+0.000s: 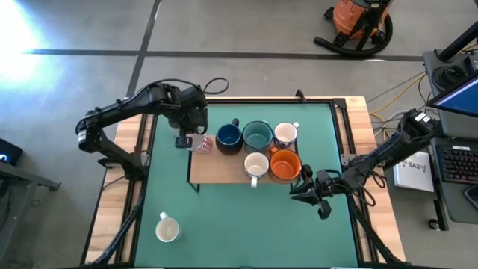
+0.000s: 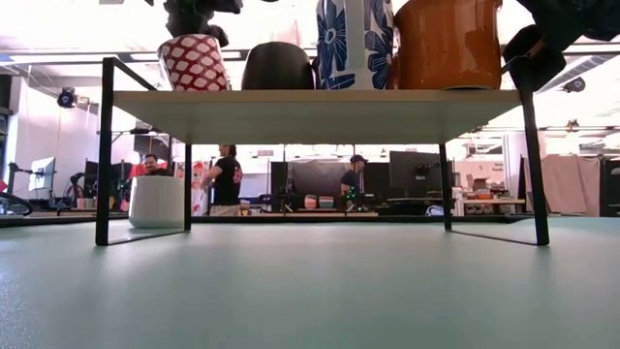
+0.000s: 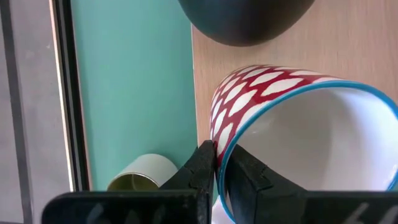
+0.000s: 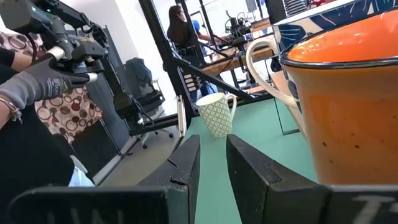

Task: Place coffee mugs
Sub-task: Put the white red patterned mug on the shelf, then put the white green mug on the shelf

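Clearly the left gripper (image 3: 214,163) was clamped on the rim of the red-and-white patterned mug (image 1: 202,144), one finger inside the blue-edged lip and one outside, jaws nearly together on the thin wall. That mug sat at the left end of the wooden shelf (image 1: 224,170), just beside the navy mug (image 1: 228,137); whether its base had full contact with the board could not be told, though the low view showed it level with the others.

Also on the shelf: teal mug (image 1: 258,135), a white mug (image 1: 286,134) behind, a cream mug (image 1: 255,165) in front, and the orange mug (image 1: 284,166) at the right end. One pale mug (image 1: 167,229) stood alone on the green mat (image 1: 246,224), well apart, near the front left.

The right gripper (image 1: 310,193) hung off the shelf's right front corner, near the orange mug, fingers moderately apart and holding nothing.

Handling judgement: glazed ceramic, rigid, fairly heavy for a rim pinch, slick under the pads, and liable to chip if knocked against a neighbour. A wall pinch opposite the handle looked workable but prone to swinging; release needed the base flat first.
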### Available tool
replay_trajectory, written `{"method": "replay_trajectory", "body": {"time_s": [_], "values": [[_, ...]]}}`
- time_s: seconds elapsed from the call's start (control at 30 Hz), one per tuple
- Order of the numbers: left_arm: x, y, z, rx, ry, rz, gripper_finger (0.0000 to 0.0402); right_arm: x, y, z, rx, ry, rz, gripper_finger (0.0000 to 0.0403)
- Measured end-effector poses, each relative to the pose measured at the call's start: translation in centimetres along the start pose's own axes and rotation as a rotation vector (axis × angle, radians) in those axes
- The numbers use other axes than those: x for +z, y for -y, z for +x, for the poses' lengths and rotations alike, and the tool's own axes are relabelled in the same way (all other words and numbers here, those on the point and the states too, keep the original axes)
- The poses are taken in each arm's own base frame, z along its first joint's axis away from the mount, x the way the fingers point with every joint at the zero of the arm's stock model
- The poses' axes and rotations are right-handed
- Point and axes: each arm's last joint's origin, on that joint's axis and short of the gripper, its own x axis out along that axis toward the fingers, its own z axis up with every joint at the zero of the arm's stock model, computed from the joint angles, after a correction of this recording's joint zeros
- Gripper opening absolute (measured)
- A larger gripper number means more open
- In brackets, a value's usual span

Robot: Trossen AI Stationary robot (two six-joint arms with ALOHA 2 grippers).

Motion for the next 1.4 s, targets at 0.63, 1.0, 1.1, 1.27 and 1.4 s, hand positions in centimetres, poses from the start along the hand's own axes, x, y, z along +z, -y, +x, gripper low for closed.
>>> {"method": "replay_trajectory", "body": {"time_s": [0.63,1.0,1.1,1.27,1.4], "values": [[0.3,-0.1,0.1,-0.01,0.02,-0.03,0.0039,0.0,0.0,0.0,0.0,0.001,0.0,0.0068],[0.7,-0.2,-0.1,-0.018,0.074,-0.023,0.0039,0.0,0.0,0.0,0.0,0.001,0.0,0.0068],[0.9,-0.3,-0.4,-0.011,0.089,-0.023,0.0039,0.0,0.0,0.0,0.0,0.0,0.0,0.0068],[1.3,-0.4,-1.5,0.0,0.128,-0.023,0.0045,0.0,0.0,0.0,0.0,0.001,0.001,0.0068],[1.5,-0.5,-2.3,0.012,0.158,-0.024,0.0054,0.0,0.0,0.0,0.0,0.001,0.0,0.0068]]}}
